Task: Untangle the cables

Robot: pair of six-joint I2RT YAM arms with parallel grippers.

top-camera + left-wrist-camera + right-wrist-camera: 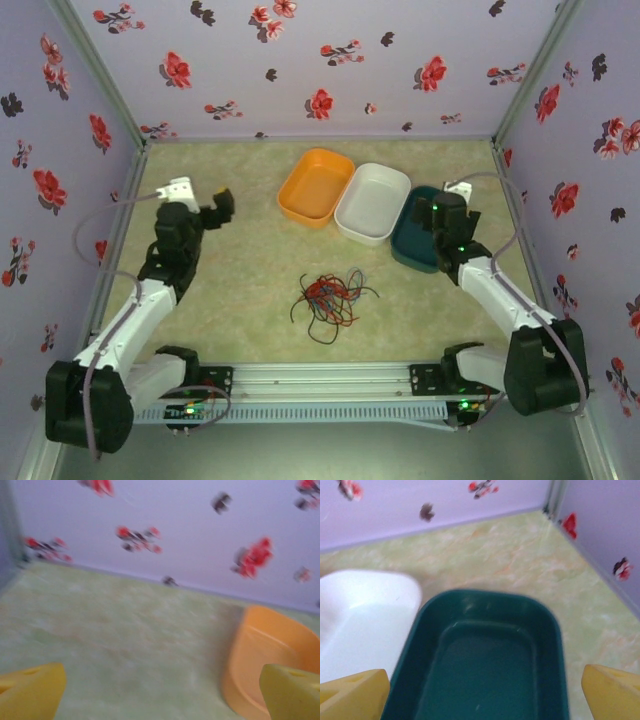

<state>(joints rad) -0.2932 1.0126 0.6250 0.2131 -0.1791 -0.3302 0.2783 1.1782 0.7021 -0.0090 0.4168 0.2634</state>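
Left arm bent up, left gripper (222,204) spread wide and empty, over bare mat (230,290) left of orange tray (300,190). Cables (328,297) lie tangled mid-table with open room all round. Right gripper (441,214) is wide open, empty, over teal tray (410,245) near right wall (570,150).

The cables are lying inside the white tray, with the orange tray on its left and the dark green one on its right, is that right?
No: the top external view shows the cables on the bare table, apart from the white tray, not inside it. The orange tray is on its left, the dark green tray on its right.
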